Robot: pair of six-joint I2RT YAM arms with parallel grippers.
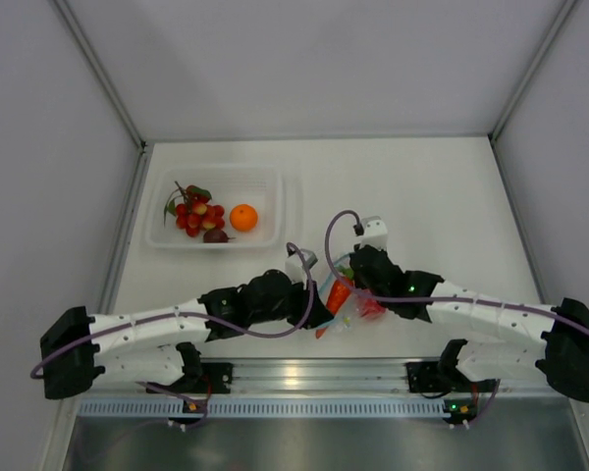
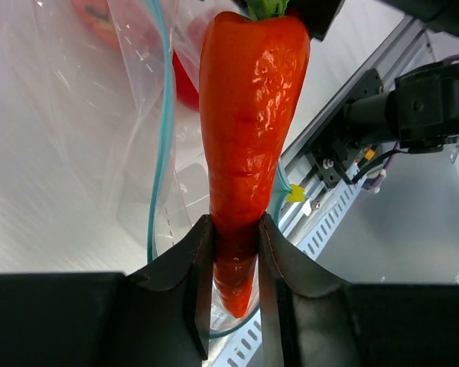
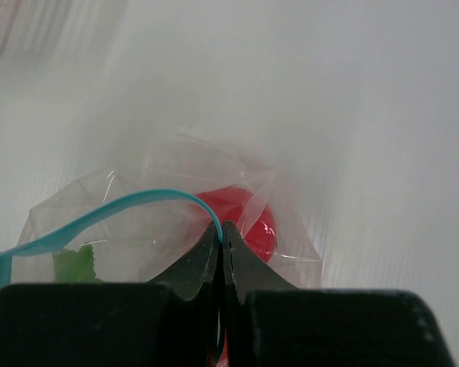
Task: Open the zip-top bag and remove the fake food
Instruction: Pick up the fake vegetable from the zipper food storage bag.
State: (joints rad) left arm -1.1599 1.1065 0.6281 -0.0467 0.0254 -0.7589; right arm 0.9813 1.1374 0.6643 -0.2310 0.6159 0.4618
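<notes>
In the top view the two arms meet at the near middle of the bench (image 1: 422, 186). The zip-top bag (image 1: 361, 310) lies crumpled between them, and the carrot (image 1: 339, 293) pokes from it toward the left claw (image 1: 324, 300), while the right claw (image 1: 361, 290) sits on the bag's other side. The clear tray (image 1: 275, 196) lies well apart, to the far left, and already holds the berry cluster (image 1: 194, 213), the orange (image 1: 242, 217) and a small dark piece (image 1: 215, 235). The left arm is the nearer one to it. In the left wrist view, that claw is closed narrowly on the carrot's pointed tip. The carrot's long axis runs straight away from the fingers, green top farthest, with the teal zip strip (image 2: 162, 153) passing on both sides. I judge it is only part way through the mouth, so the pull should go back along that axis, away from the right arm. A red fruit (image 2: 185, 86) shows behind the film. In the right wrist view, that claw is pinched tight on the zip strip, anchoring the bag, with a red fruit just beyond its fingertips, inside the bag, and a green leaf (image 3: 75, 264) to the left.
</notes>
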